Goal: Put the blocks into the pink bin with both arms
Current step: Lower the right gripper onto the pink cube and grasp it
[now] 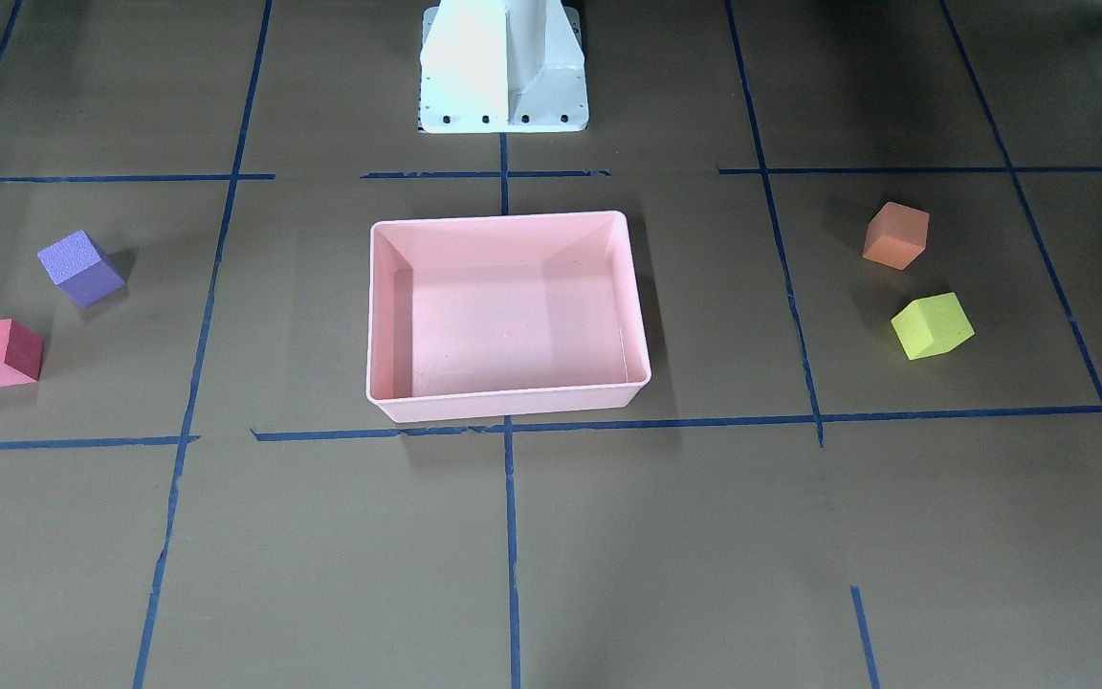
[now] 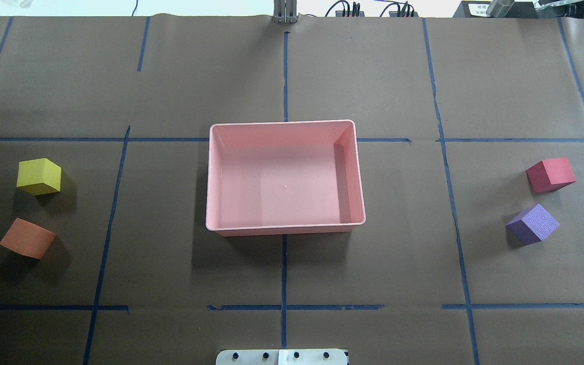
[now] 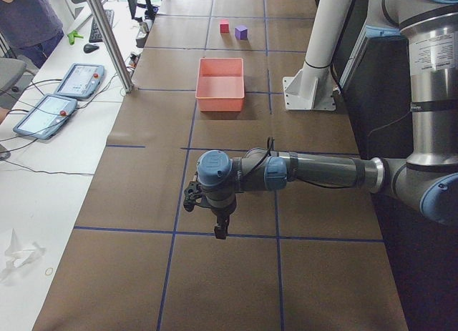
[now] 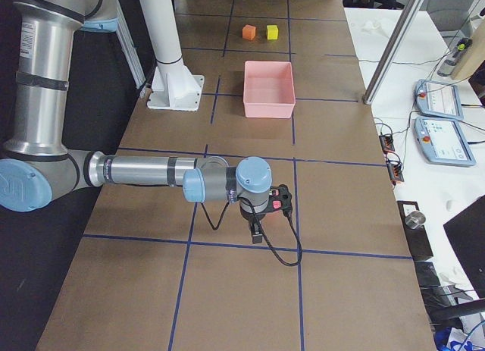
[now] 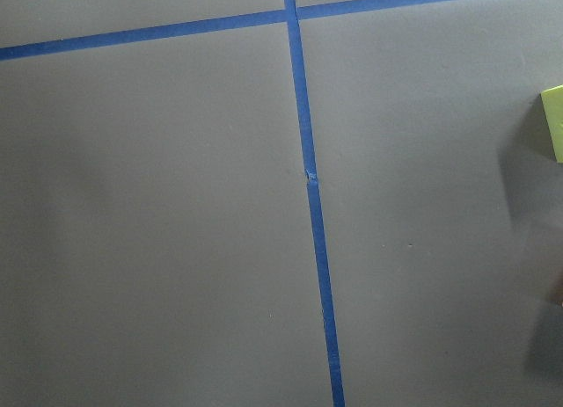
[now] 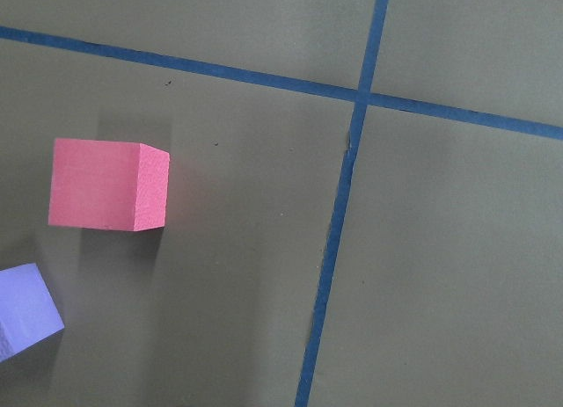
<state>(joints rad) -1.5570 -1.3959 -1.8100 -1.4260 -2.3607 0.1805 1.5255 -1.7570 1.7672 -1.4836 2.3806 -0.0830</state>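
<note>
The pink bin (image 2: 282,123) stands empty mid-table; it also shows in the front view (image 1: 508,219). The yellow-green block (image 2: 39,176) and the orange block (image 2: 27,238) lie on the robot's left side. The red block (image 2: 551,174) and the purple block (image 2: 533,223) lie on its right side. The left gripper (image 3: 220,229) and the right gripper (image 4: 257,234) show only in the side views, low over the table ends; I cannot tell whether they are open or shut. The right wrist view shows the red block (image 6: 106,183) and the purple block (image 6: 26,306).
The white pedestal base (image 1: 503,67) stands behind the bin. Blue tape lines cross the brown table paper. Tablets (image 3: 75,81) and a metal post (image 3: 107,38) stand beside the table, with a person at the far corner.
</note>
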